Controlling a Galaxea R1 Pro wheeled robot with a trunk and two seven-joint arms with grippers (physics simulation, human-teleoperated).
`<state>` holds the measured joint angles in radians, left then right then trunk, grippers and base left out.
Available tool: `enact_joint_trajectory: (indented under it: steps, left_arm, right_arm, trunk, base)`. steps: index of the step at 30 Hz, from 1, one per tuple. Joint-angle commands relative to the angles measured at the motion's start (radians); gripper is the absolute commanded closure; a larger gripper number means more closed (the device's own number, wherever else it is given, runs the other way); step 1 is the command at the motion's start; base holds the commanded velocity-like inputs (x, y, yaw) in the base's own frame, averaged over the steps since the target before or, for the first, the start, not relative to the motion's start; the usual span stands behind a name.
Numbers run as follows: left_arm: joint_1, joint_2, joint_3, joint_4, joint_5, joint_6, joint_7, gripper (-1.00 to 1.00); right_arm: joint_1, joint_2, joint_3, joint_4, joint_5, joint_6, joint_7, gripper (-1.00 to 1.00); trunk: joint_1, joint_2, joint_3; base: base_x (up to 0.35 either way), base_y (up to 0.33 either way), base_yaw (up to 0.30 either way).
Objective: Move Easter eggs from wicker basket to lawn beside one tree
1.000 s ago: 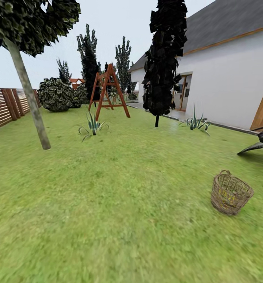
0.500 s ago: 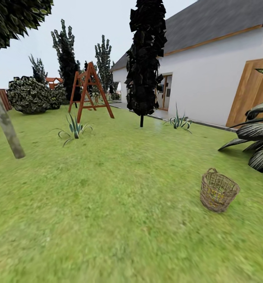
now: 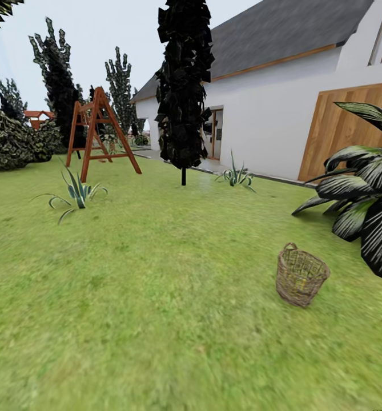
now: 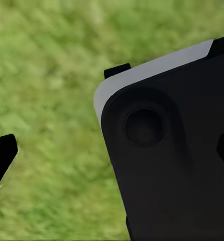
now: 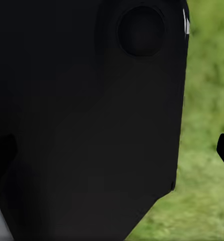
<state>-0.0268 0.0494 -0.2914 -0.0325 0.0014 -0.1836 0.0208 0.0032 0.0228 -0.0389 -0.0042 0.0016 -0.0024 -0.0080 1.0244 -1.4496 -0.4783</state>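
The basket [image 3: 301, 277] is sitting upright on the lawn [image 3: 156, 297] at the right, in the middle distance, just left of a broad striped plant [image 3: 365, 182]. Yellow is glinting through its weave, probably the eggs, though no egg is showing clearly enough to count. Standing upright and open-topped, it is likely keeping them from rolling. Farther off, a black tree [image 3: 183, 85] and a swing frame [image 3: 99, 131] are standing before the house [image 3: 288, 97]. Both wrist views are showing dark robot housing over grass; I cannot tell whether either end effector is released or clenched.
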Motion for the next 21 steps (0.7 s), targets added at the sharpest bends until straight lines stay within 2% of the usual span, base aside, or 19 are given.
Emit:
enact_joint_trajectory:
  steps: [1,21]
  left_arm:
    - [0.000,0.000,-0.006,0.000,0.000,-0.003,0.002,-1.00]
    - [0.000,0.000,-0.006,0.000,0.000,-0.004,0.002,-1.00]
  right_arm:
    - [0.000,0.000,-0.004,0.000,0.000,0.000,-0.001,-1.00]
    - [0.000,0.000,-0.006,0.003,-0.003,-0.001,0.000,-1.00]
  trunk:
    - [0.001,0.000,-0.001]
    - [0.001,0.000,-0.001]
  base:
    - [0.323,0.165,-0.274]
    - [0.323,0.165,-0.275]
